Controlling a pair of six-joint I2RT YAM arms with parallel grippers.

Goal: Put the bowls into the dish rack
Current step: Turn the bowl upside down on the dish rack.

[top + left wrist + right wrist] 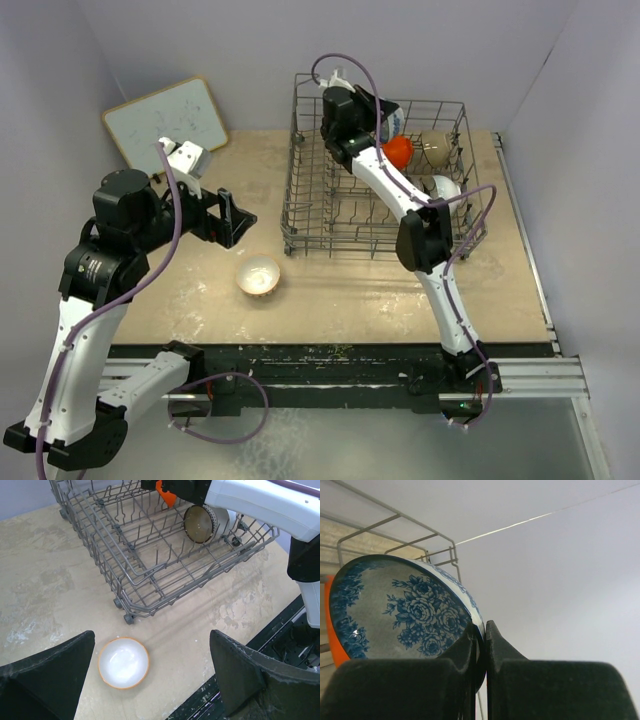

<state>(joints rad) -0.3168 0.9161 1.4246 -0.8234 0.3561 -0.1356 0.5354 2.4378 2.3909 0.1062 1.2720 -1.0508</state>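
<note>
right gripper (481, 632), pinching the blue-and-white bowl (405, 607) by its rim, should seat it upright between far tines of the dish rack (297, 165) before releasing.

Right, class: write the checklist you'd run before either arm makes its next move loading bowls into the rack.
1. Right gripper shut on the blue-and-white bowl rim: ok.
2. That bowl held over the dish rack: ok.
3. Free slot under it: cannot tell, hidden.
4. Left gripper open: ok.
5. Orange-rimmed bowl upright on the table, apart from the rack: ok.
6. All bowls loaded: not ok, that one is outside.
</note>
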